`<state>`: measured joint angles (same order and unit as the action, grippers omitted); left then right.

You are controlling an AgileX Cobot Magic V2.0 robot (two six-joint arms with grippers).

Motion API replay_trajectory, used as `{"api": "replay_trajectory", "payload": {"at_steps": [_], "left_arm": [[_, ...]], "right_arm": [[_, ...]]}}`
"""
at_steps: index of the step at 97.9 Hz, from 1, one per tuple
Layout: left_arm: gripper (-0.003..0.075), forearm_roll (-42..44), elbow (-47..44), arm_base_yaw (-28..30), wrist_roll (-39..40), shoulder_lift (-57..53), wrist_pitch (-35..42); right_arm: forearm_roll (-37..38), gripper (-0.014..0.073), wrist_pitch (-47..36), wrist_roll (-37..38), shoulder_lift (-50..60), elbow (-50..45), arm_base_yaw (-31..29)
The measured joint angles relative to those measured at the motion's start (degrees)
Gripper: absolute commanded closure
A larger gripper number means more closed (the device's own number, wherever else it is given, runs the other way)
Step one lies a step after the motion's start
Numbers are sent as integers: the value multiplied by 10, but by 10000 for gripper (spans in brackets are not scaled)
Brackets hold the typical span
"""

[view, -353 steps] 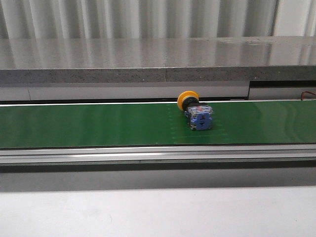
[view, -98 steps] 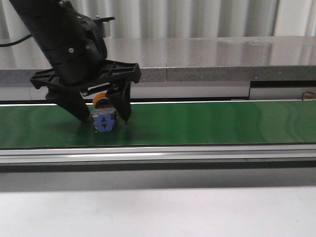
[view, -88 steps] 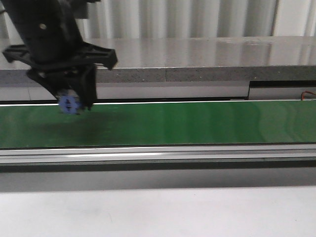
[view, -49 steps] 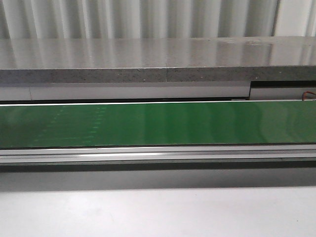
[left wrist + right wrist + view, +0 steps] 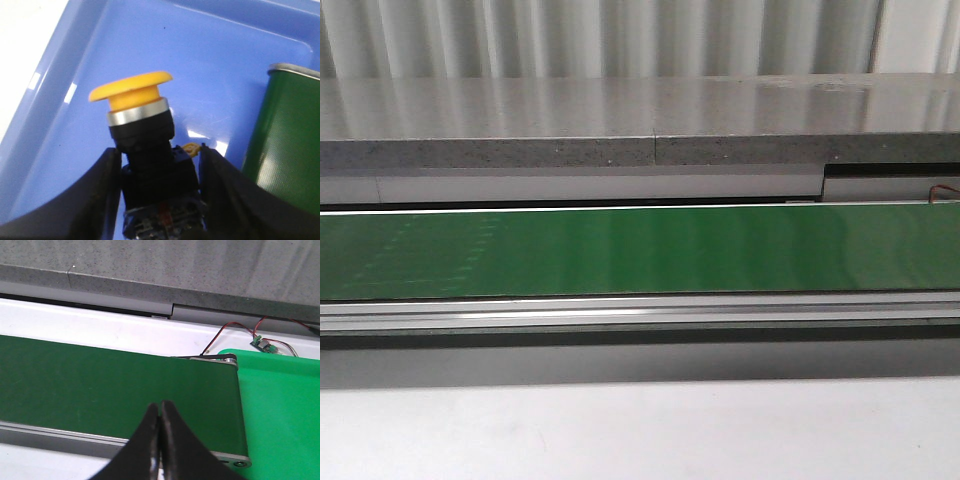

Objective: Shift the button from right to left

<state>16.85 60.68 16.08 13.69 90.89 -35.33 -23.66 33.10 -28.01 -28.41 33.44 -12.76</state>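
Observation:
In the left wrist view the button (image 5: 142,145) shows its yellow-orange cap, silver ring, dark collar and blue-and-clear body. My left gripper (image 5: 160,157) is shut on its body, one black finger on each side, and holds it over a blue tray (image 5: 75,75). In the right wrist view my right gripper (image 5: 160,407) is shut and empty above the green conveyor belt (image 5: 100,385). Neither gripper nor the button shows in the front view.
The green belt (image 5: 640,250) runs across the front view, with a grey ledge (image 5: 640,120) behind and a metal rail (image 5: 640,312) in front. The belt's end (image 5: 287,140) lies beside the blue tray. A green tray (image 5: 280,405) and a small wired board (image 5: 262,344) lie near the right gripper.
My left gripper closed on the button on the belt, lifted it and carried it left out of the front view. The belt is now bare there.

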Motion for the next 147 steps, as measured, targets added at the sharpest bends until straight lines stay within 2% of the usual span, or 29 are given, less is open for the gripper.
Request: {"api": "replay_trajectory", "payload": {"at_steps": [33, 82, 94, 111, 121, 127, 147], "left_arm": [[740, -84, 59, 16, -59, 106, 1], [728, -93, 62, 16, -65, 155, 0], [625, -93, 62, 16, -65, 155, 0], [332, -93, 62, 16, -65, 155, 0], [206, -93, 62, 16, -65, 155, 0], [181, -90, 62, 16, -66, 155, 0], [183, -78, 62, 16, -66, 145, -5]], "right_arm": [[0, 661, 0, 0, 0, 0, 0], [0, 661, 0, 0, 0, 0, 0], [0, 661, 0, 0, 0, 0, 0], [0, 661, 0, 0, 0, 0, 0], [0, 661, 0, 0, 0, 0, 0], [0, 661, 0, 0, 0, 0, 0], [0, 661, 0, 0, 0, 0, 0]]}}
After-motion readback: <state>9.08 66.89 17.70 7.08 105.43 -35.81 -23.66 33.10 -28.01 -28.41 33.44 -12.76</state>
